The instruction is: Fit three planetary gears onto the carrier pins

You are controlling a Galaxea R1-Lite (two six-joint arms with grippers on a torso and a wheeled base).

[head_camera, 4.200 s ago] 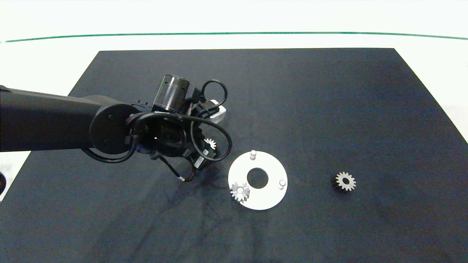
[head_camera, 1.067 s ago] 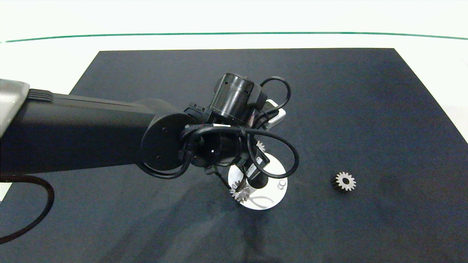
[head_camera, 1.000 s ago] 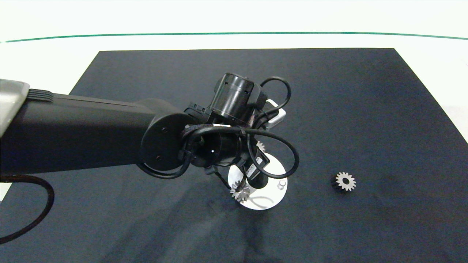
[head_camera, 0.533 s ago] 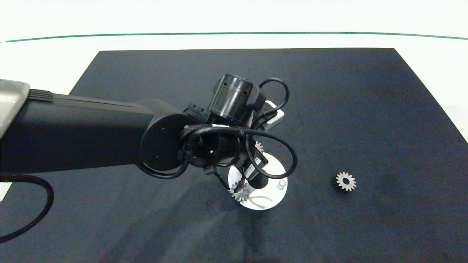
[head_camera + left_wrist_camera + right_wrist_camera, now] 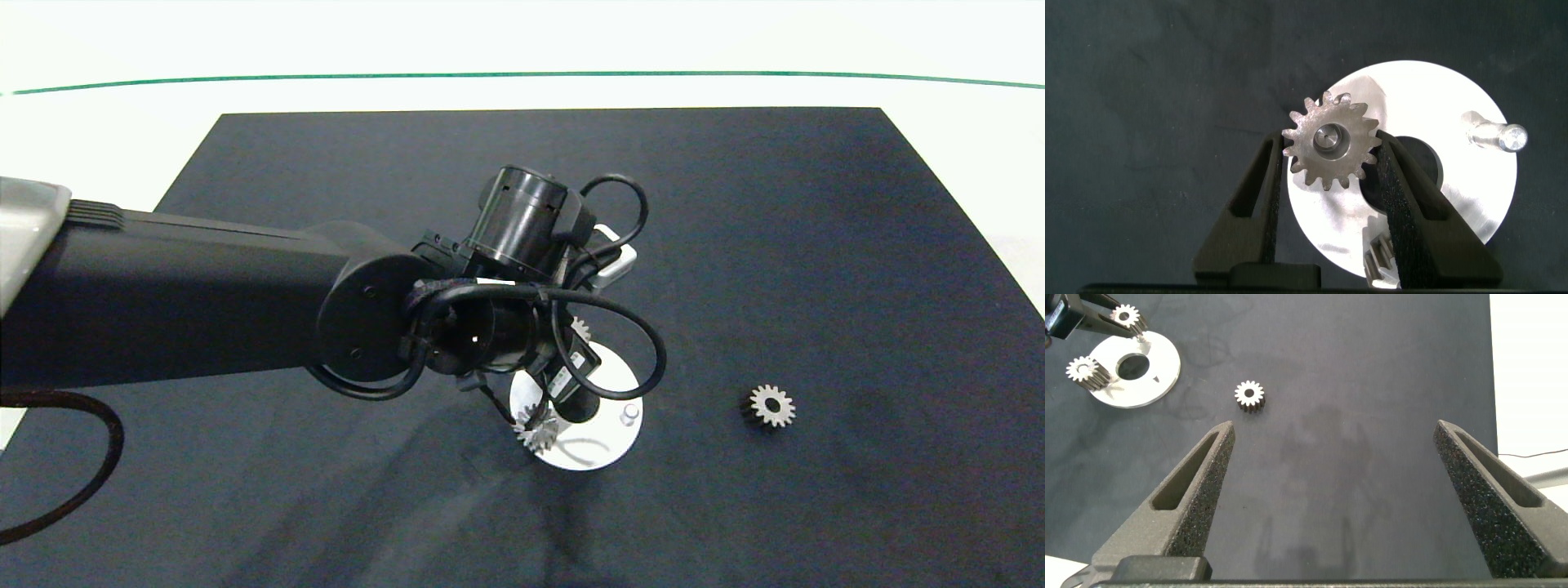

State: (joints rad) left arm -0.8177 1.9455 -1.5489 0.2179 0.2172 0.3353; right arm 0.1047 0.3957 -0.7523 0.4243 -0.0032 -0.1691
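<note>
One gear seated: gear [image 5: 536,430] already sits on the near pin of the disc [image 5: 608,451].
Left gripper [image 5: 1331,155]: clamped on a second gear [image 5: 1331,144], held over the far pin, whose tip shows through the bore.
Third gear [image 5: 771,405]: lies on the mat, well apart from the disc.
Free pin [image 5: 1493,135]: bare.
Right gripper [image 5: 1339,478]: fingers spread wide, idle, off to the side.
Risk: a tilted bore could jam on the pin; pushing then may shove the disc.
</note>
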